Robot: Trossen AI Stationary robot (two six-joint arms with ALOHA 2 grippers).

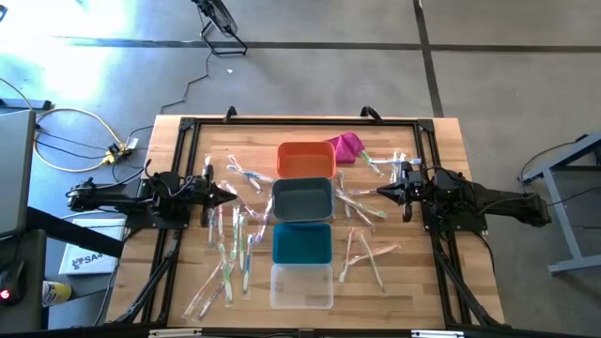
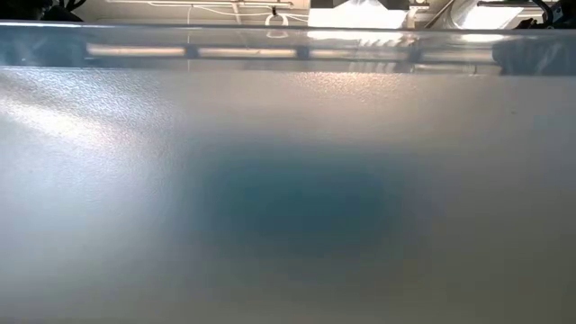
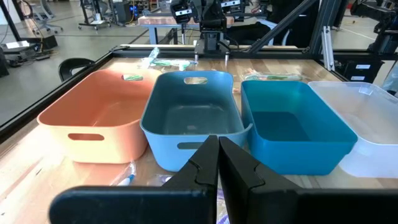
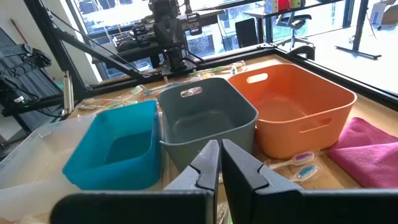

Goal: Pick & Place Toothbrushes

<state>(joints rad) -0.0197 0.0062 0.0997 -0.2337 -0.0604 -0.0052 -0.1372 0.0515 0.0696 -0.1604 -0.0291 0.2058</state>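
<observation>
The toothbrushes point(image 1: 235, 246) lie scattered flat on the tabletop point(image 1: 413, 282) either side of the bin column, long axes pointing every way; the left batch runs mostly near-to-far. The orange bin point(image 1: 305, 160), grey bin point(image 1: 302, 200), teal bin point(image 1: 301, 243) and clear bin point(image 1: 301, 285) hold none. The left claw point(image 1: 232, 192) and right claw point(image 1: 379, 192) face the grey bin, both pressed together, holding nothing.

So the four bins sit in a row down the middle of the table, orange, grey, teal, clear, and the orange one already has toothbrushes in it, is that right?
Not quite. The orange bin is empty, as the left wrist view shows; the toothbrushes lie on the table. The row of grey bin, teal bin and clear bin is right.
</observation>
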